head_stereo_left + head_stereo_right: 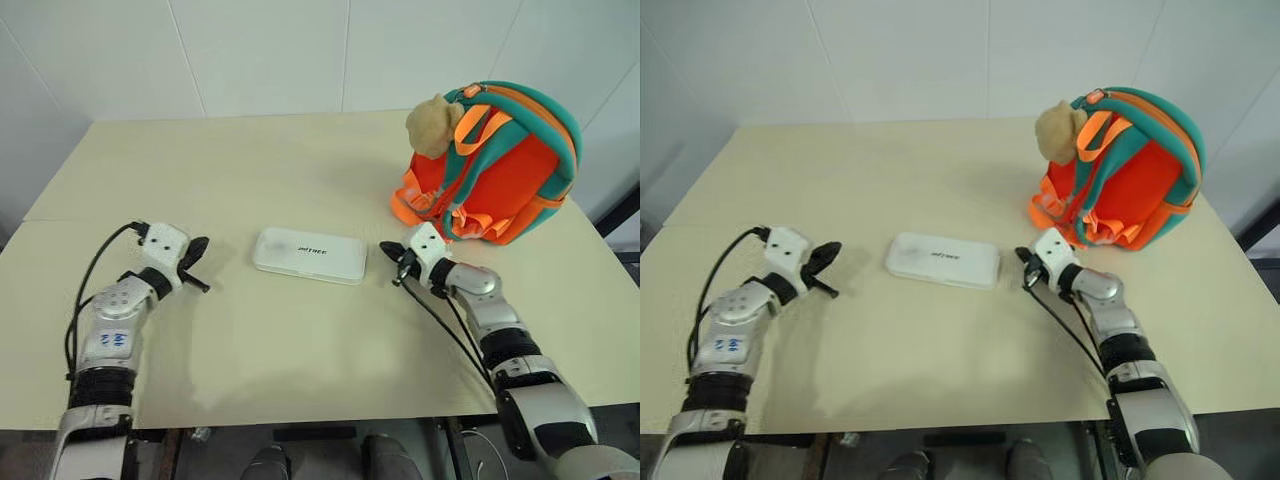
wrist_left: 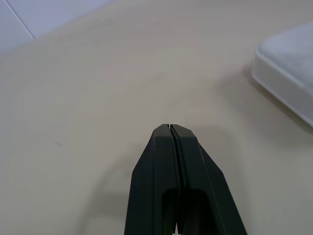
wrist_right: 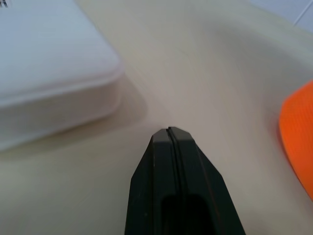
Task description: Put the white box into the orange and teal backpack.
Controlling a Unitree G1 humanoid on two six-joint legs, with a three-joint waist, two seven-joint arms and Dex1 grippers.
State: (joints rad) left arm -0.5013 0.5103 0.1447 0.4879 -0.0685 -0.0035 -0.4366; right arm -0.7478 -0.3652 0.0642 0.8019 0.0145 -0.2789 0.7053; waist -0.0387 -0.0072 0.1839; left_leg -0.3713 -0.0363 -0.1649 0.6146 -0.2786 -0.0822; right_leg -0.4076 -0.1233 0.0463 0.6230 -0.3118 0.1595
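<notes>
I've got the white box (image 1: 309, 255) lying flat on the table (image 1: 250, 170), between my two claws. My left gripper (image 1: 198, 266) sits near its one short end, my right gripper (image 1: 392, 262) just off the other, neither touching. Both claws are clenched on nothing; the wrist views show each pair of fingers pressed tip to tip. The orange and teal backpack (image 1: 510, 175) stands upright beyond my right claw, close by, tan plush toy (image 1: 433, 124) at its top. That box looks rigid, smooth and probably light, likely slippery in a pinch. I'd say squeeze it from the two short ends, one claw each side. Both forearms reach forward low over the table, grippers roughly level, the right angled inward toward the box.
</notes>
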